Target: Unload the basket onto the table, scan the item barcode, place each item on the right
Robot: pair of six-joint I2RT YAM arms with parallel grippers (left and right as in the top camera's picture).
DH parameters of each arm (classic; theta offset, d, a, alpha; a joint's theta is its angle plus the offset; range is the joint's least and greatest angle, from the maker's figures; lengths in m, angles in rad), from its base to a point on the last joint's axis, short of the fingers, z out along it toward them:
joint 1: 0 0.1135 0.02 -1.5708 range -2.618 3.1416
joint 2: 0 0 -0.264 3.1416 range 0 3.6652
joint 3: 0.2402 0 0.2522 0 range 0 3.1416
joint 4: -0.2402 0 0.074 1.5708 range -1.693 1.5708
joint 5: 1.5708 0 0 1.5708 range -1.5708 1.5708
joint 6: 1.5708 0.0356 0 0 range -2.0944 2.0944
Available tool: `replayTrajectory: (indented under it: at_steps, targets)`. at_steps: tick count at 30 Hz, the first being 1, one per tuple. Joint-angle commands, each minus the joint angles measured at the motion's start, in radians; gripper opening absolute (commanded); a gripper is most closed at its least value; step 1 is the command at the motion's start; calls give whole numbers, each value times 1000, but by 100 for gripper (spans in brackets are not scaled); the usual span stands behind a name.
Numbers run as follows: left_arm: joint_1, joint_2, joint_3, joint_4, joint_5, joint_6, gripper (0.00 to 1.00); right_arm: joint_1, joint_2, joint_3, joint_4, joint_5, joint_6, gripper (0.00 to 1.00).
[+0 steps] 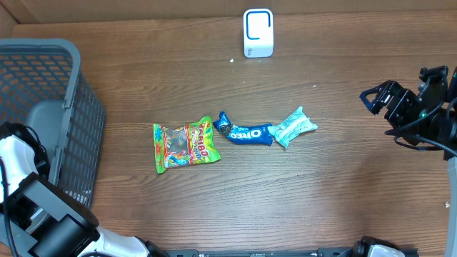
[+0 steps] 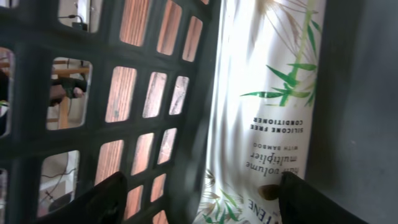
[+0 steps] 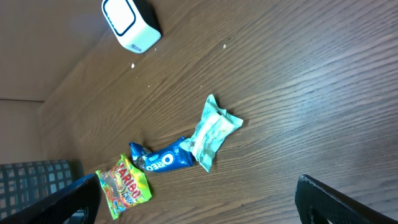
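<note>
Judging by the present layout, no scan is under way: nothing is held up to the white scanner [image 1: 258,32], which stands alone at the far edge of the bench [image 1: 321,207].

Three candidate items lie in a row at mid-bench, well apart from the scanner. They are a Haribo bag [image 1: 186,146], an Oreo pack [image 1: 246,133] just beside it, and a teal packet [image 1: 294,126] touching the Oreo pack's right end. None is in either pincer.

A fourth item, a white conditioner sachet [image 2: 273,99] with a bamboo print, lies inside the grey basket [image 1: 43,78] at the left, against its slatted wall. The left pincer [image 2: 202,190] is down in that basket with its fingers apart and the sachet lying between and beyond them. It grips nothing; whether one finger touches the sachet cannot be told.

The right pincer [image 3: 198,183] hovers at the right side of the bench, wide open and empty, facing the row of items.

Whether the sachet is scanned and binned, or awaits picking, cannot be established from these views. No barcode is legible on any item.

Assessment: at best one item is dealt with. For the three on the bench the whole sequence is outstanding, namely grasp, lift, turn the barcode to the scanner and present it
</note>
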Motion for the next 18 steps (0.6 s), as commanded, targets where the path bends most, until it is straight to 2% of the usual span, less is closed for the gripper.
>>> replayTrajectory:
  at_steps: [1,4,7,18]
  targets:
    - [11,-2,-26,-6,50,9,65,-4,-2,24,15,2,-6,100]
    - [11,-2,-26,2,52,22,58,-4,-2,24,22,2,-6,100]
    - [11,-2,-26,10,53,42,55,-4,-2,24,23,2,-6,100]
    - [11,-2,-92,62,52,53,55,-4,-2,24,7,2,-6,100]
